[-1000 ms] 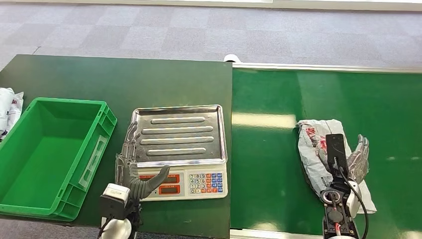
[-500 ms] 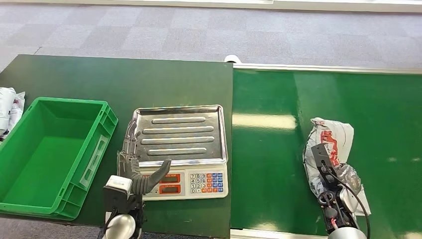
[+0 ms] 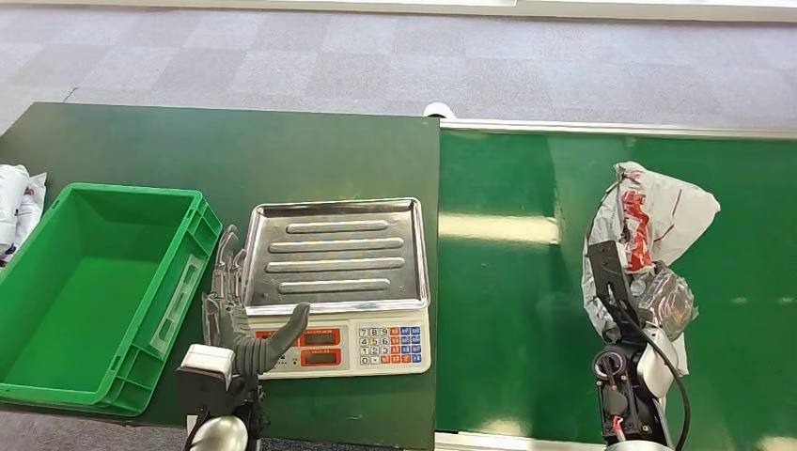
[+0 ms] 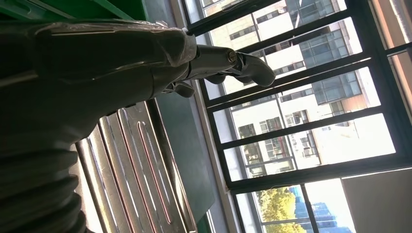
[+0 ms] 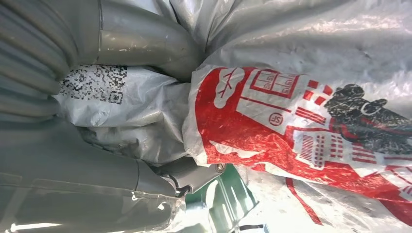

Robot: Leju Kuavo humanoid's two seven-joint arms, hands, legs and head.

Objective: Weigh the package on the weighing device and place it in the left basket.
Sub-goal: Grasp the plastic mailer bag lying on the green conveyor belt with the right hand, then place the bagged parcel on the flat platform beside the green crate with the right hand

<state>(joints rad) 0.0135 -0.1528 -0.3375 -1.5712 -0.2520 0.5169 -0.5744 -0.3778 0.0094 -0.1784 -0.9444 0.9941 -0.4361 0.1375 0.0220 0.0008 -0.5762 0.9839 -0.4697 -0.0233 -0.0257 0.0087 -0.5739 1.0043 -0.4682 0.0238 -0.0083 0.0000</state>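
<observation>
package (image 3: 648, 225), crumpled grey plastic with red print, is being gripped by right hand (image 3: 658, 301) at the belt (image 3: 507, 282). left hand (image 3: 240, 324) is being kept spread, holding nothing, beside scale (image 3: 338, 254).

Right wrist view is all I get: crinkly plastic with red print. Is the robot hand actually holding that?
Observer: Yes. From the head view, the right robot hand grips a grey bag at the green belt.
Operator: Where is the scale?
Observer: To the robot's left of the bag, on the dark table; the scale has a bare metal tray.
Operator: And the other robot hand?
Observer: The left robot hand sits at the scale's near left corner, fingers apart, holding nothing.
Operator: Is the basket filled?
Observer: No, the green basket beside the scale is empty.
</observation>
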